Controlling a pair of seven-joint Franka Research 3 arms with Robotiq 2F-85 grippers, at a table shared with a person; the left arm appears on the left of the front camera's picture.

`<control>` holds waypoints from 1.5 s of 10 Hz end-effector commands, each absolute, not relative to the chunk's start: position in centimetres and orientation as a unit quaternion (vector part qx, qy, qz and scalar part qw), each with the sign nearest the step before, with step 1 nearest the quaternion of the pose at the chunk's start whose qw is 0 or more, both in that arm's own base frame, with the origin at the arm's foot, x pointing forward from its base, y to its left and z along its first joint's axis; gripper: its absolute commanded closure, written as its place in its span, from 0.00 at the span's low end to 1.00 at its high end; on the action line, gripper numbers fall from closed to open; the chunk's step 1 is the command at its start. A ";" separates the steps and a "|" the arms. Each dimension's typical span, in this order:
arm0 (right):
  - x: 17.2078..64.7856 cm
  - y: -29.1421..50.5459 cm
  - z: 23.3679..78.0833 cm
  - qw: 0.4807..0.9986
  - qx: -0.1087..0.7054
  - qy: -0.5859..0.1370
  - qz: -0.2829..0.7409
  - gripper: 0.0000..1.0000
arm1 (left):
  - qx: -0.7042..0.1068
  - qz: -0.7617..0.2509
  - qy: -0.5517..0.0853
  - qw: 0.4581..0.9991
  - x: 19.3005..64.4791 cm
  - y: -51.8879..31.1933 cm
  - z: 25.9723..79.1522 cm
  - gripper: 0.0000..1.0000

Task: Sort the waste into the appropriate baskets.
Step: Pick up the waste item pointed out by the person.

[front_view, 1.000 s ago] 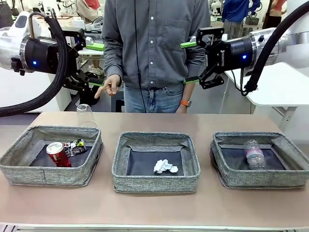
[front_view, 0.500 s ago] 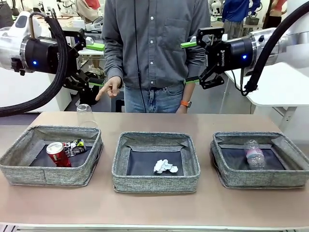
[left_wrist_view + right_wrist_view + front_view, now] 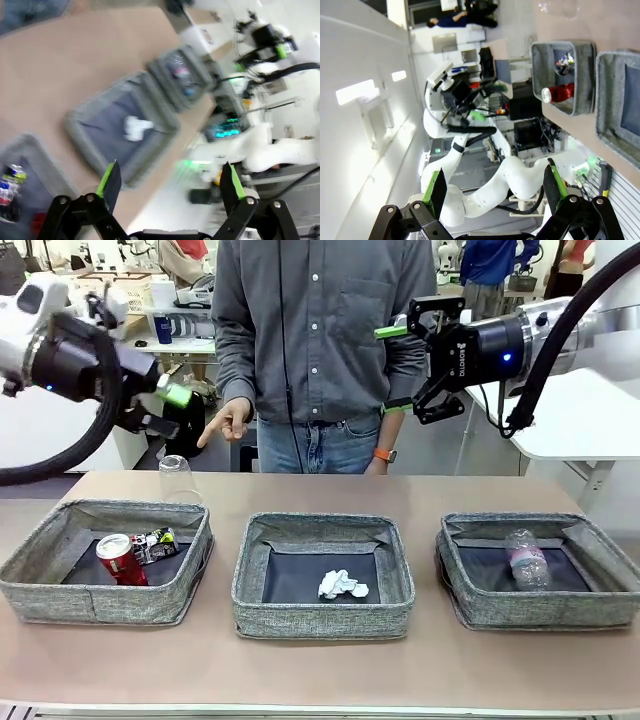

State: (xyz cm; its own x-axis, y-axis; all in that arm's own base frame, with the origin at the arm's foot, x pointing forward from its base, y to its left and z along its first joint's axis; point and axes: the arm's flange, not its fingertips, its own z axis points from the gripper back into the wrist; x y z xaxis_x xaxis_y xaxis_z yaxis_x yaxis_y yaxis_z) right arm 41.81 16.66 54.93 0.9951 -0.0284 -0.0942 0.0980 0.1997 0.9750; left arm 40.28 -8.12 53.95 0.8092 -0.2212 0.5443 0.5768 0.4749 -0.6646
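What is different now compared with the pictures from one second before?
The left arm's tool has swung and turned toward the table; its wrist view is blurred by motion. It stays open and empty. The right tool, the person's pointing hand, the clear plastic cup and the waste in the three baskets did not move.

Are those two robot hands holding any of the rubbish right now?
No. Left hand and right hand are both open and empty, raised above the table.
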 end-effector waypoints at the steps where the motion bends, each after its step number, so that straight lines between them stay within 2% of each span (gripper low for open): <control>1: 41.9 16.8 55.1 0.768 0.639 0.020 -0.037 0.00 | -0.386 -0.225 -0.331 0.831 41.7 -4.1 51.7 0.00; 3: 41.9 16.8 55.1 0.768 0.639 0.020 -0.037 0.00 | -0.387 -0.186 -0.393 0.813 42.7 0.0 50.3 0.00; 4: 41.9 16.8 55.1 0.768 0.639 0.020 -0.037 0.00 | -0.427 -0.030 -0.315 0.847 43.8 1.7 50.0 0.00; 5: 41.9 16.8 55.1 0.768 0.639 0.020 -0.037 0.00 | -0.372 -0.200 -0.350 0.836 42.6 0.3 51.5 0.00; 7: 41.9 16.8 55.1 0.768 0.639 0.020 -0.037 0.00 | -0.372 -0.200 -0.350 0.836 42.6 0.3 51.5 0.00; 8: 41.9 16.8 55.1 0.768 0.639 0.020 -0.037 0.00 | -0.379 -0.152 -0.345 0.845 43.1 1.6 50.4 0.00; 9: 41.9 16.8 55.1 0.768 0.639 0.020 -0.037 0.00 | -0.400 -0.282 -0.333 0.806 44.8 2.4 49.6 0.00; 10: 41.9 16.8 55.1 0.768 0.639 0.020 -0.037 0.00 | -0.410 -0.407 -0.365 0.730 46.3 3.1 48.3 0.00; 12: 41.9 16.8 55.1 0.768 0.639 0.020 -0.037 0.00 | -0.372 -0.524 -0.381 0.664 48.8 4.5 44.5 0.00; 15: 41.9 16.8 55.1 0.768 0.639 0.020 -0.037 0.00 | -0.360 -0.475 -0.442 0.670 51.6 7.0 40.1 0.00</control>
